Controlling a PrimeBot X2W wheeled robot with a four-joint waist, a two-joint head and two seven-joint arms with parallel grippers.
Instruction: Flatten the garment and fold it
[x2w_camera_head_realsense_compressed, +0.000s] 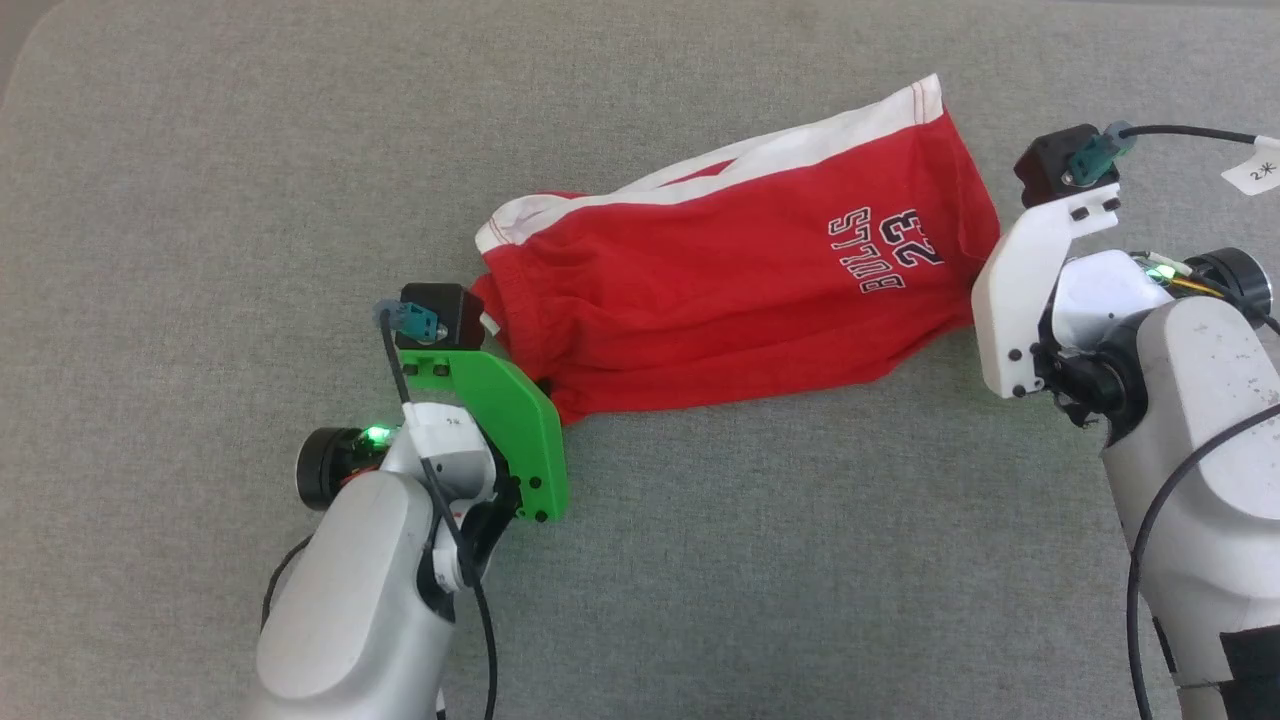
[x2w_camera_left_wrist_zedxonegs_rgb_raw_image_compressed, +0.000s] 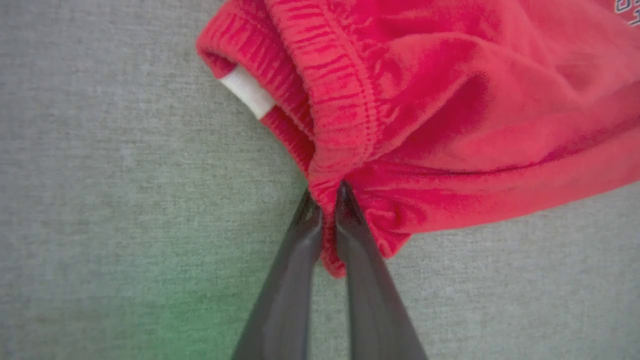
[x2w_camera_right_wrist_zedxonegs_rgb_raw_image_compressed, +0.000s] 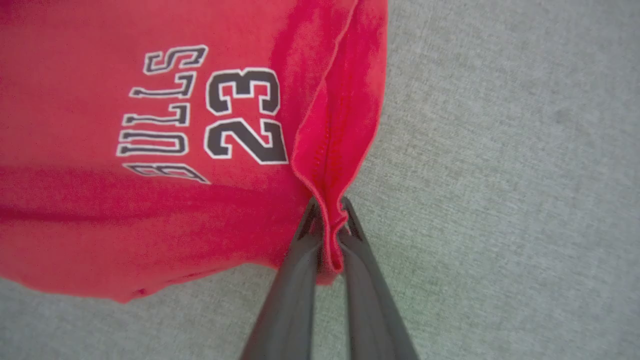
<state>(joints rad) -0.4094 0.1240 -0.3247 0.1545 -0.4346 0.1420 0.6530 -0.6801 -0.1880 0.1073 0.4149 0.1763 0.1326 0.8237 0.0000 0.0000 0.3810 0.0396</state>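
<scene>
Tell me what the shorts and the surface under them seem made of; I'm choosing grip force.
The shorts: soft matte knit, maybe polyester or cotton; they wrinkle and bunch where the left gripper and right gripper pinch them, with a ribbed elastic waistband. The surface: matte grey woven or felted cloth, fine grain showing.

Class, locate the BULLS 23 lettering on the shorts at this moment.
In the head view the lettering sits at the right end of the red shorts, beside the hem fold pinched by the right gripper.
</scene>
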